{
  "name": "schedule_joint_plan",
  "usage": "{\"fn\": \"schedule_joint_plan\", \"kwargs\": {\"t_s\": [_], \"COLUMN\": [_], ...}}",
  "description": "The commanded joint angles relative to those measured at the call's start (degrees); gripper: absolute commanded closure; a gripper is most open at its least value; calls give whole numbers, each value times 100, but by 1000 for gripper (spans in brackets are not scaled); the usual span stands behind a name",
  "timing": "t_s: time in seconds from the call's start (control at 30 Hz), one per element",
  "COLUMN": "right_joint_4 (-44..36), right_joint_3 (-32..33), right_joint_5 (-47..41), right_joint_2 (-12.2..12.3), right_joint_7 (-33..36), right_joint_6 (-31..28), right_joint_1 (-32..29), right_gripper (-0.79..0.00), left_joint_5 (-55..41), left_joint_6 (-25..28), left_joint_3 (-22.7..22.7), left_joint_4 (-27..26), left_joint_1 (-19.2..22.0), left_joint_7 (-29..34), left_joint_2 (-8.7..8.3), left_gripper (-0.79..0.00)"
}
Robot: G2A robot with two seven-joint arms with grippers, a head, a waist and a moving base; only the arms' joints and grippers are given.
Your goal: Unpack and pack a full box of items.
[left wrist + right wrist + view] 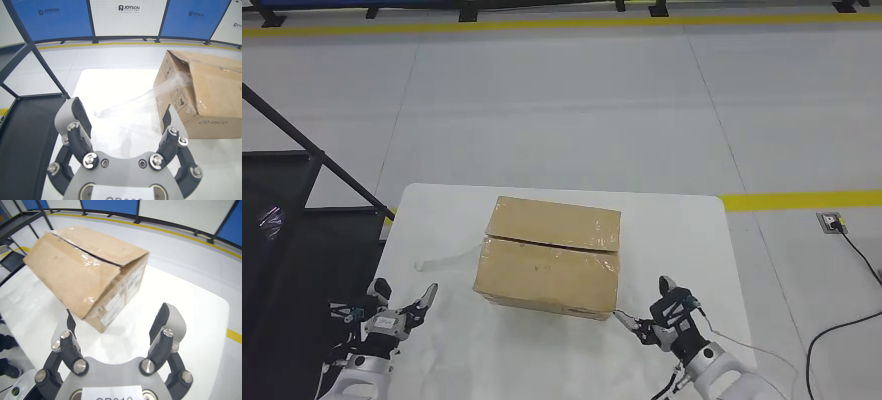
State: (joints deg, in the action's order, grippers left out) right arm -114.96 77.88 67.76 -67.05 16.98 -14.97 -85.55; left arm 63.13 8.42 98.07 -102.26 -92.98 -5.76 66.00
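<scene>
A brown cardboard box [550,256] sits in the middle of the white table [452,220], its top flaps down with a slit between them. A strip of clear tape [132,98] trails off the box's left end onto the table. My left gripper [404,296] hovers open near the table's front left corner, apart from the box [204,91]. My right gripper [642,306] stands open by the box's front right corner [83,275], nothing between its fingers.
A black metal rack [292,240] stands off the table's left edge, close to the left arm. Grey floor with a yellow line [802,200] surrounds the table. Bare table lies in front of the box.
</scene>
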Motion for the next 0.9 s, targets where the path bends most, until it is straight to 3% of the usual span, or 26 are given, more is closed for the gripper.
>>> {"fn": "schedule_joint_plan", "kwargs": {"t_s": [0.0, 0.17, 0.4, 0.63, 0.87], "right_joint_4": [172, 864, 2246, 3169, 3594], "right_joint_3": [17, 205, 256, -10, -329], "right_joint_5": [-1434, -3830, -6136, -7318, -7750], "right_joint_2": [-21, -37, -31, -66, -100], "right_joint_7": [251, 1223, 2507, 3117, 3525], "right_joint_6": [-273, -513, -709, -923, -1100], "right_joint_1": [335, 1106, 2108, 2702, 3043], "right_gripper": [-785, -785, -785, -785, -785], "left_joint_5": [-146, -478, -740, -965, -803], "left_joint_6": [85, 337, 578, 643, 506], "left_joint_3": [18, 61, 66, 25, -129], "left_joint_4": [12, 36, 5, 56, 148], "left_joint_1": [123, 280, 299, 407, 555], "left_joint_7": [138, 210, 173, 348, 430], "left_joint_2": [-1, 1, 12, 23, 38], "left_gripper": [-785, -785, -785, -785, -785]}}
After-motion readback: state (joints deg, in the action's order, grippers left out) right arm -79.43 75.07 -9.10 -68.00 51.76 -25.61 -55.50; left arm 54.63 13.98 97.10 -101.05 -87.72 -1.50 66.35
